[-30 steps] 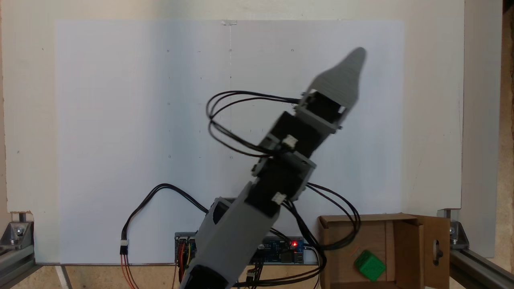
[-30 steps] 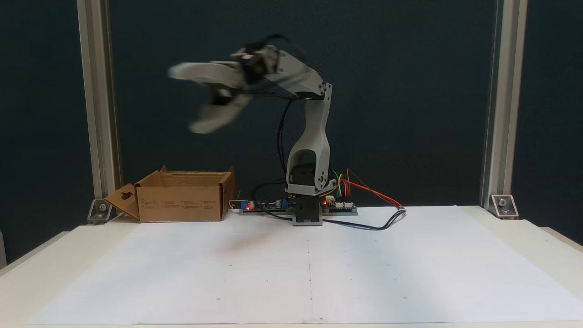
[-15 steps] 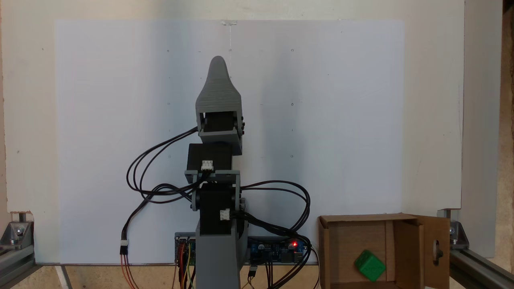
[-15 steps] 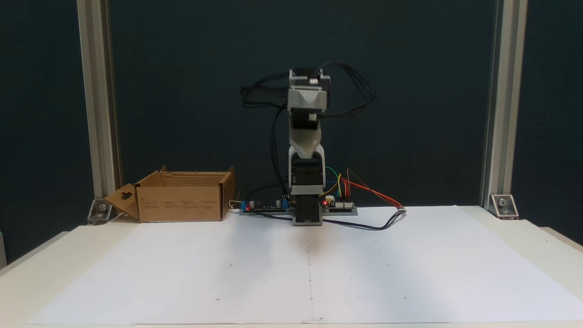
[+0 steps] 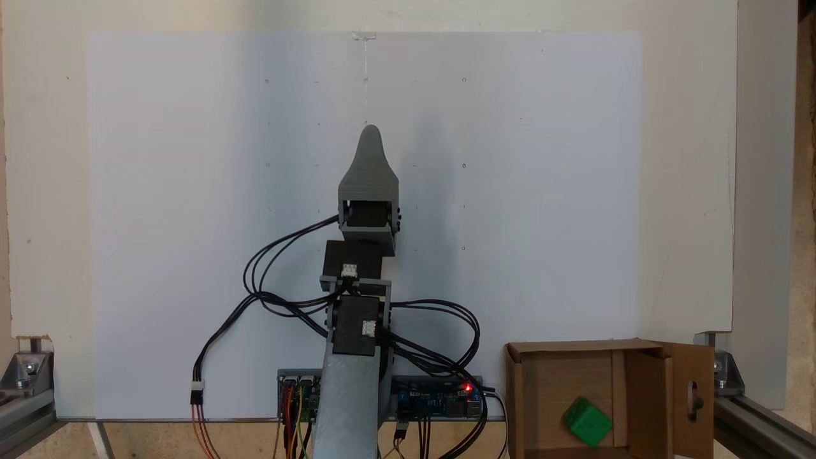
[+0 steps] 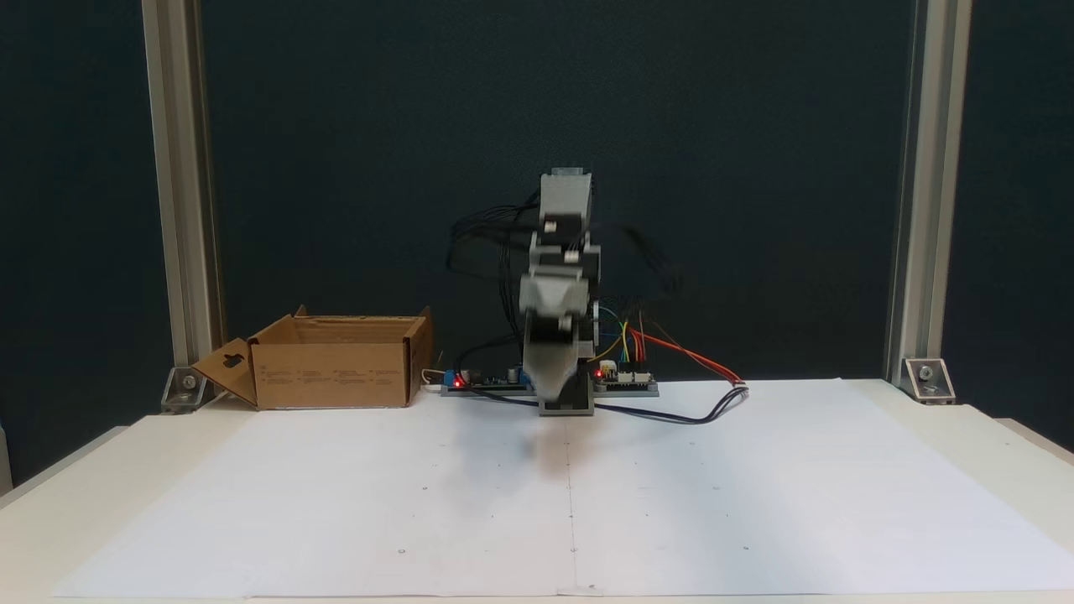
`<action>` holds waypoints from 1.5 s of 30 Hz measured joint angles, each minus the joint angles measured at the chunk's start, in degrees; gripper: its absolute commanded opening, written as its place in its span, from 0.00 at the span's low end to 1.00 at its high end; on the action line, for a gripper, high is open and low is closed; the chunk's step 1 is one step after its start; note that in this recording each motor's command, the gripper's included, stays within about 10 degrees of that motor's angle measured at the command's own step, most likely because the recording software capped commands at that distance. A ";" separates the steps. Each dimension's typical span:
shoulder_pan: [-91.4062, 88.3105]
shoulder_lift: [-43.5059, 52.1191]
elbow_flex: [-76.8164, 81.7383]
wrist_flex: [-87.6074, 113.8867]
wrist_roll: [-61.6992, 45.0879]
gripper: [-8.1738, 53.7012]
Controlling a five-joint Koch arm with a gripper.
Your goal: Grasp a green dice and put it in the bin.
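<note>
The arm [image 5: 350, 395] reaches from its base toward 12 o'clock in a fixed view, folded at the elbow. The end effector [image 5: 370, 135] tapers to a single grey tip there, one jaw hiding the other. In a fixed view it [image 6: 550, 390] hangs low and blurred, pointing down.
</note>
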 measured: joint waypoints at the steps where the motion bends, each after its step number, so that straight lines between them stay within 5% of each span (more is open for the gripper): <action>1: 0.00 0.00 2.81 -2.37 0.00 0.82; 27: -2.72 0.00 19.69 -61.08 -0.09 0.82; 45: -2.72 0.00 22.59 -62.67 -0.09 0.86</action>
